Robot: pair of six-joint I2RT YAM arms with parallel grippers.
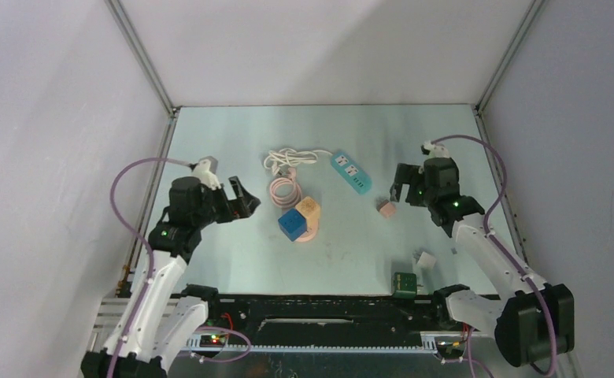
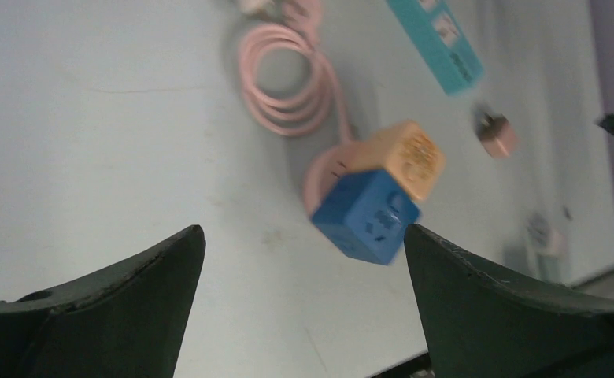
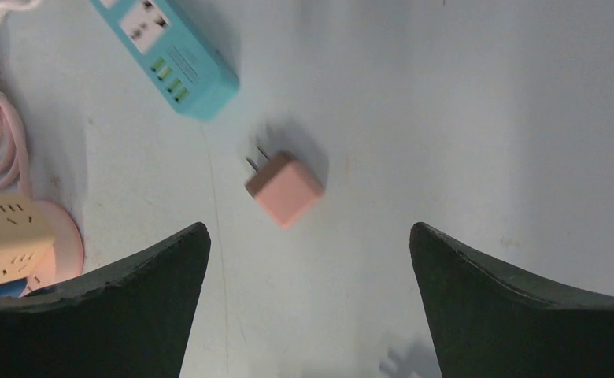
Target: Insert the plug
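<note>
- Table (image 1: 445,142): flat, pale blue-green, matte, faintly scuffed; plain white walls on three sides.
- Plug (image 3: 284,187): small pink cube with rounded corners, smooth matte plastic, and two thin metal prongs on one face. It lies loose on the table, right of centre, near and to the right of the power strip's near end and not touching it.
- Power strip (image 1: 350,172): long teal bar with white socket faces and a row of small green-edged ports at its near end. It lies diagonally, far-left to near-right.
- White cable (image 1: 292,157): bundled in loops at the strip's far-left end.
- Left of centre, a blue cube socket (image 2: 367,216) and a peach cube socket (image 2: 410,157) touch each other, sitting on a pink round disc (image 2: 319,169).
- Pink cable (image 2: 284,87): glossy, coiled, just beyond the disc.
- Near edge, right: a green block (image 1: 404,283) and a small white piece (image 1: 426,260), too small to tell what it is.
- Left gripper (image 2: 300,232): dark tapered fingers spread wide, holding nothing, left of the cubes.
- Right gripper (image 3: 308,228): fingers equally spread, holding nothing, over the plug and clear of it.
- Nothing lies between the plug and the strip.
</note>
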